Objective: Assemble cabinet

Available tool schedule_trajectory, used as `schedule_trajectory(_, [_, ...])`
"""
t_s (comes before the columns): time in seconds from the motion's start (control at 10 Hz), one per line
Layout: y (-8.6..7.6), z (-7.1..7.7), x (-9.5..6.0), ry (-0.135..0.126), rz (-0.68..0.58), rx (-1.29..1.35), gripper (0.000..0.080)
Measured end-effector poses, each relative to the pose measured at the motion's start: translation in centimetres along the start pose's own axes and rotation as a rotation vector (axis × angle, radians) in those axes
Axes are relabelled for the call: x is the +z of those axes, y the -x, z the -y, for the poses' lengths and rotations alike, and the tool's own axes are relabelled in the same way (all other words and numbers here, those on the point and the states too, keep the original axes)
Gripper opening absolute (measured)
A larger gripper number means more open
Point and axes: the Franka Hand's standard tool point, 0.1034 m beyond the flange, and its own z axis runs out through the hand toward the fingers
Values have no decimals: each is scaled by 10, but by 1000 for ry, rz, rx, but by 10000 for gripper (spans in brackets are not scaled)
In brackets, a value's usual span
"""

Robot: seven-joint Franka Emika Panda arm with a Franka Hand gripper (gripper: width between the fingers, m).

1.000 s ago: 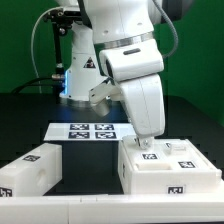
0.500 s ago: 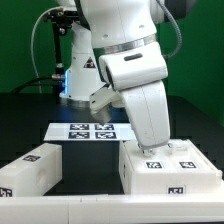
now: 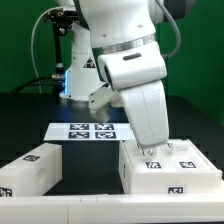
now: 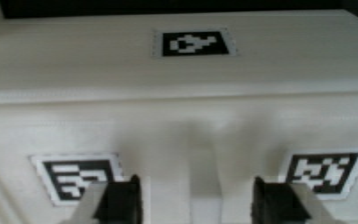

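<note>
The cabinet (image 3: 172,172) is a white box with black-and-white tags, standing at the exterior view's right. My gripper (image 3: 152,148) points down at its top rear edge, mostly hidden behind the wrist there. In the wrist view the cabinet (image 4: 176,95) fills the picture, with one tag on its side face and two on top. My gripper (image 4: 197,202) is nearly closed, its dark fingers (image 4: 119,202) at the small white handle on the cabinet top. Whether the fingertips touch the cabinet cannot be told.
A second white tagged cabinet part (image 3: 30,168) lies at the exterior view's left front. The marker board (image 3: 90,130) lies flat on the dark table behind the two parts. The white robot pedestal (image 3: 80,70) stands at the back.
The arm has shifted slightly toward the exterior view's right above the cabinet. The cabinet's left lid has slid toward the front; the left part has not moved.
</note>
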Motion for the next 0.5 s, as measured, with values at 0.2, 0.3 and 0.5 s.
schedule_trajectory(0.2, [-5,5,-23,41,23,45,567])
schedule_trajectory(0.3, [-3,8,-21,37,24,44,725])
schedule_trajectory(0.5, [-2,8,-19,34,23,50,779])
